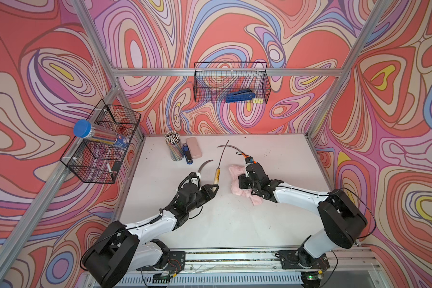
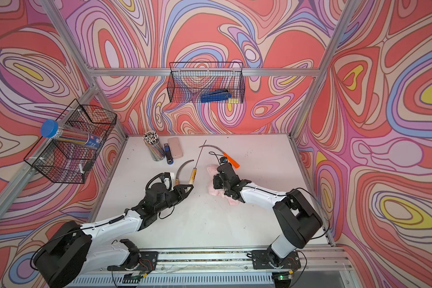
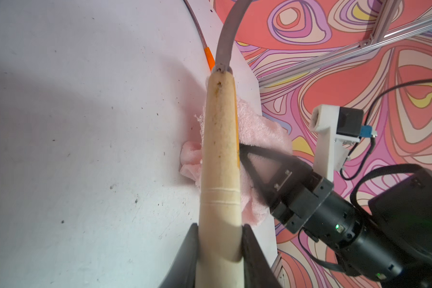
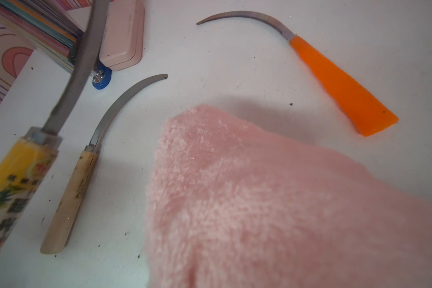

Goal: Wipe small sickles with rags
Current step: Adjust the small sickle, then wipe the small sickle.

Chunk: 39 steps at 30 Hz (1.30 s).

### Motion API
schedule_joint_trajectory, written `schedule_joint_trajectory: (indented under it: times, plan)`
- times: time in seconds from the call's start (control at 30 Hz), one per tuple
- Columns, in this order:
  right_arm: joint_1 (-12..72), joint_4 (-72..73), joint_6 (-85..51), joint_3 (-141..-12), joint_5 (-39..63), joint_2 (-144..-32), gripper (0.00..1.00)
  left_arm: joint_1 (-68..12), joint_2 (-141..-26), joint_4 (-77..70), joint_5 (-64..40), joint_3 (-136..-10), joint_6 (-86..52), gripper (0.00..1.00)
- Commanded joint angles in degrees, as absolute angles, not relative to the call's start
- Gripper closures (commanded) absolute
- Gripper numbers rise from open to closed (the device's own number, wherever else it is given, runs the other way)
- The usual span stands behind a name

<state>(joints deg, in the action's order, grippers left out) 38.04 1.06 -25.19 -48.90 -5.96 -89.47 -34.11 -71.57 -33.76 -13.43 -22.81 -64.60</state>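
Probably a lab test cell: aluminium frame [image 1: 160, 72], printed backdrop walls [image 1: 235, 30].

- Both top views: high at the front, looking steeply down toward the back wall [image 1: 210, 37], whole surface [image 1: 210, 224] in frame.
- Left wrist: very close, sighting along held sickle [image 3: 220, 149] toward rag [image 3: 260, 129].
- Right wrist: close above rag, facing across surface to orange sickle [image 4: 342, 84].
- Shared by wrists: rag, both those sickles.
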Motion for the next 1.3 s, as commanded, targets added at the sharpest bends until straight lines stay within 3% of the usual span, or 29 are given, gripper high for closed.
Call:
schedule_joint_trajectory:
  times: [0.0, 0.2, 0.57, 0.93, 1.27]
  plan:
    - [41.8, 5.8, -27.0, -46.1, -4.6, -85.3, 1.0, -32.6, -77.5, -45.2, -16.9, -24.1, -69.9, 1.0]
    - [47.2, 9.2, -28.3, -40.5, -3.0, -79.2, 1.0, -31.9, -89.0, -65.4, -19.7, -23.8, -78.1, 1.0]
    - [51.3, 12.1, -29.3, -37.9, -1.9, -78.7, 1.0, -31.8, -81.6, -58.7, -13.0, -24.7, -73.4, 1.0]
    - [53.7, 17.2, -26.1, -40.1, 3.2, -80.8, 1.0, -31.9, -85.2, -59.9, -14.1, -25.5, -74.2, 1.0]
    - [53.6, 13.4, -25.9, -47.3, -2.6, -86.3, 1.0, -33.7, -84.3, -57.2, -13.3, -24.7, -72.6, 1.0]
